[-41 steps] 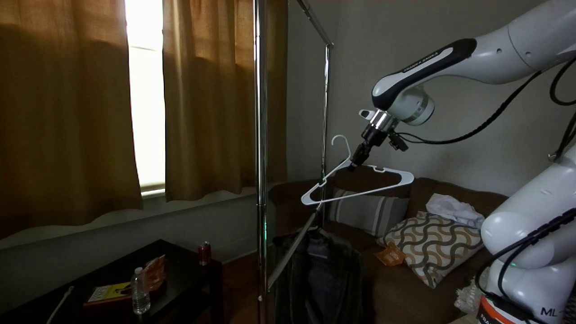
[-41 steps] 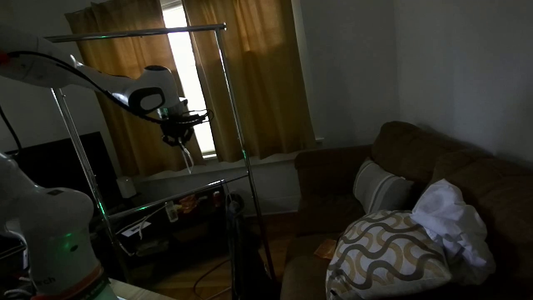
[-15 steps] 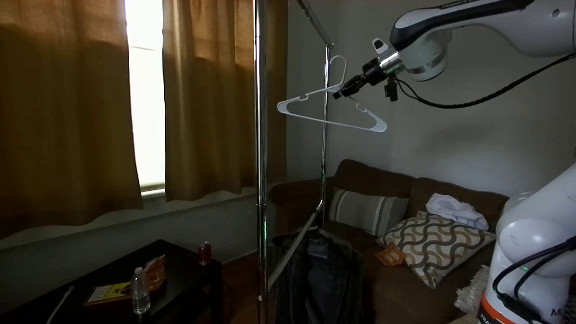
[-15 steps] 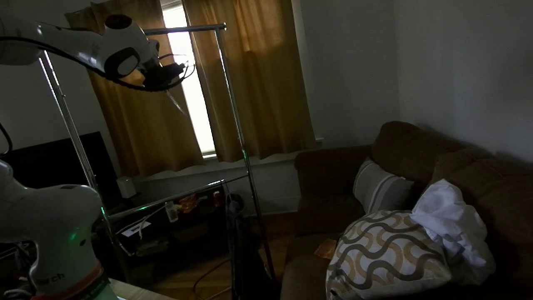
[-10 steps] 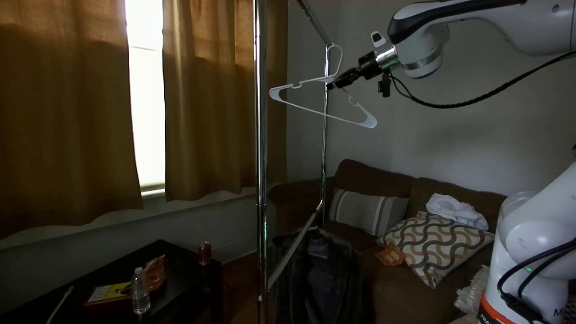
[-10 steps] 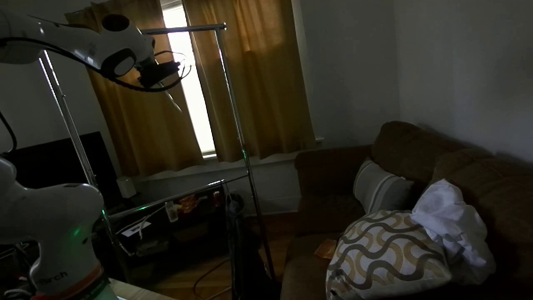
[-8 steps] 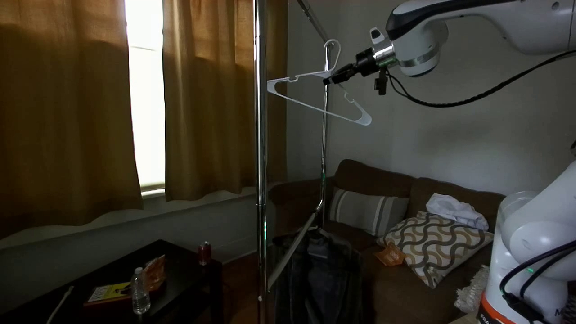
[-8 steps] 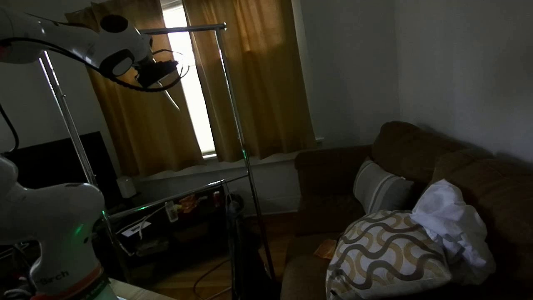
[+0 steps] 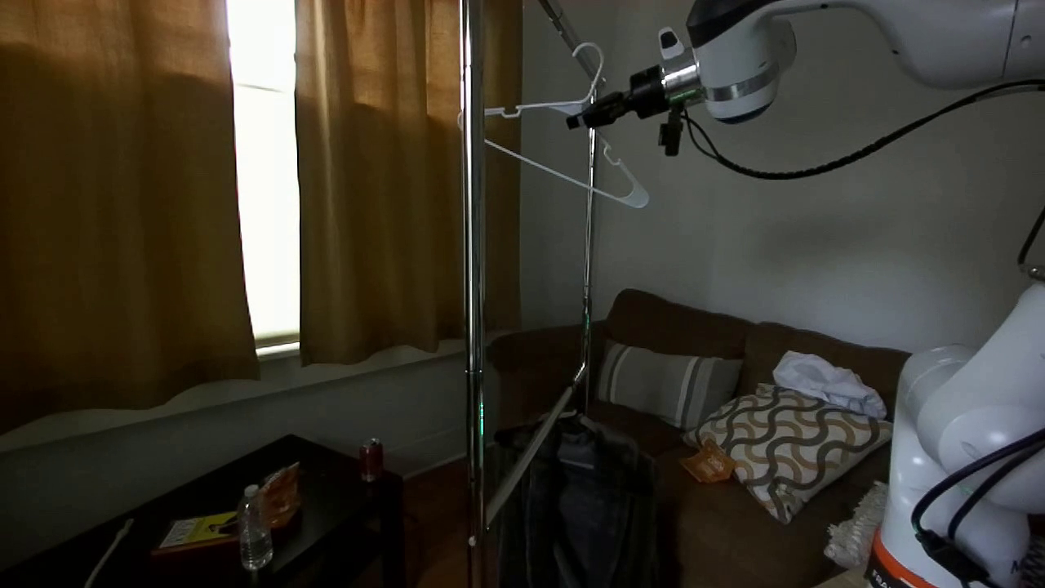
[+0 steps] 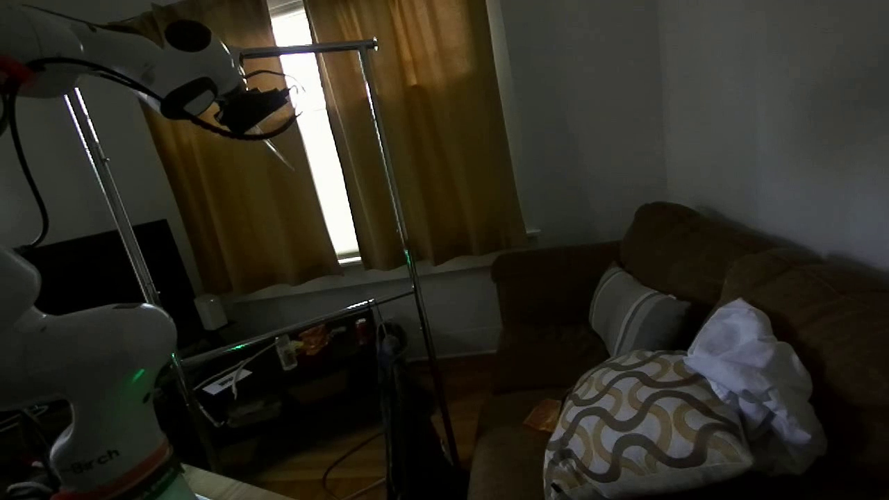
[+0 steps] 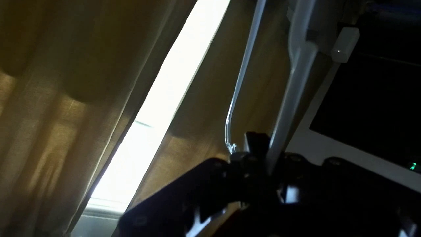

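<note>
One white plastic hanger [image 9: 569,108] is hanging tilted in an exterior view, your gripper [image 9: 574,122] pinching it below the hook [image 9: 601,69], which is overlapping the clothes-rack rail [image 9: 563,30], contact unclear. In an exterior view, the hanger [image 10: 279,154] is slanting down; in the wrist view, outward.

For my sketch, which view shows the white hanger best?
An exterior view: the white plastic hanger shows hook and most of its outline. The wrist view crops it; an exterior view shows the hanger nearly edge-on.

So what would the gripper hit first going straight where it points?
Probably the brown curtain, though depth is unclear; the white hanger the gripper holds might catch the metal rack sooner.
</note>
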